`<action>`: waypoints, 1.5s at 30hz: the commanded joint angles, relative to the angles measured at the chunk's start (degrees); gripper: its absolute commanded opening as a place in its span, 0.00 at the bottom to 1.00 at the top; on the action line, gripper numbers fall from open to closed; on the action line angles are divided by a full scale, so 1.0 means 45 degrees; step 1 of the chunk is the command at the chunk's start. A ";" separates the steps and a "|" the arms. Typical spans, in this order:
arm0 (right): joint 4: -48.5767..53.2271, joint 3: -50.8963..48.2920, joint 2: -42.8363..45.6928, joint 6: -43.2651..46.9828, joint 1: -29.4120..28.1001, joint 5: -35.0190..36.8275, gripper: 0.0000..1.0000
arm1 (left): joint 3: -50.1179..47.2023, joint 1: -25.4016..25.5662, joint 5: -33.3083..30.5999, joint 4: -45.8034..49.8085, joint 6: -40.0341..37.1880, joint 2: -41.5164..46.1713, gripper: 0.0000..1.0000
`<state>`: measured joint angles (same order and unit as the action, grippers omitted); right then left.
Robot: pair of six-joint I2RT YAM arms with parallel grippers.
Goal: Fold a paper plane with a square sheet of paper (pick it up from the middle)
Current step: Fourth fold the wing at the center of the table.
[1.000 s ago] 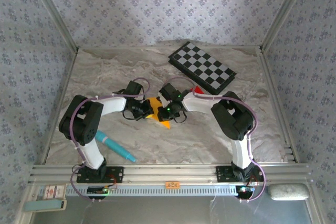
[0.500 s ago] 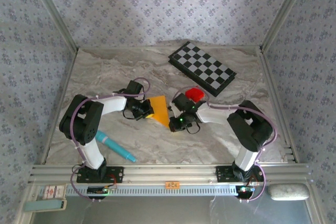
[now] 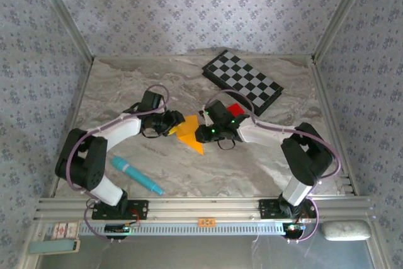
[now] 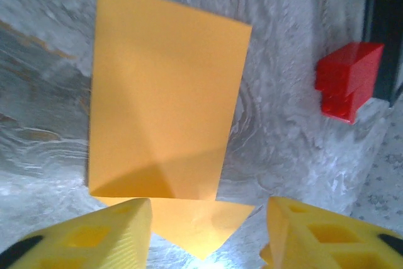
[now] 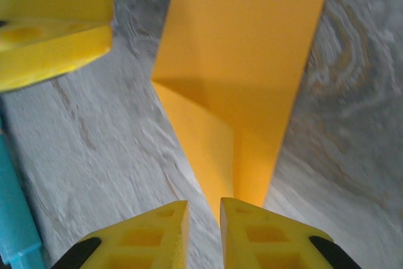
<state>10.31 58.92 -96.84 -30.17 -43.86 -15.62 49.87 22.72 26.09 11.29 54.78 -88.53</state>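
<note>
Partly folded orange-yellow sheet of paper (image 3: pixel 189 134) lies flat on the marbled tabletop (image 3: pixel 126 86) at frame centre, with the left claw (image 3: pixel 174 123) at its left edge standing wide open and empty, the right claw (image 3: pixel 200 132) at its right edge parted only narrowly over the pointed tip and gripping nothing, and a red block (image 3: pixel 234 109) just to the upper right.

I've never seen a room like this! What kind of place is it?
Probably a robot test booth: a left arm and right arm bolted to a metal rail, on a marble-look table, with wallpapered walls around.
</note>
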 commanded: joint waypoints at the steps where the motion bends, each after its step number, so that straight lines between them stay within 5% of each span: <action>1: -0.0189 0.0681 -0.0840 -0.0429 0.0019 0.0065 0.22 | -0.1055 -0.0541 -0.0135 -0.0330 0.0873 0.0620 0.56; 10: 0.0312 0.1323 -0.2042 -0.0502 0.0039 0.0353 0.22 | -0.2108 -0.0830 0.0846 -0.1261 0.1466 0.0500 0.56; 19: 0.1142 0.1761 -0.2771 -0.0472 0.0071 0.0873 0.19 | -0.1657 -0.0485 0.1454 -0.1525 0.1254 -0.0488 0.36; 45: 0.1332 0.1730 -0.2924 -0.0251 0.0232 0.0856 0.13 | -0.1020 -0.0199 0.2671 -0.2216 -0.0007 -0.1832 0.26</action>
<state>14.61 66.06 -109.19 -31.75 -43.40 -12.60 44.12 21.54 35.66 2.66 57.93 -95.11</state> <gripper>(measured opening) 0.136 0.257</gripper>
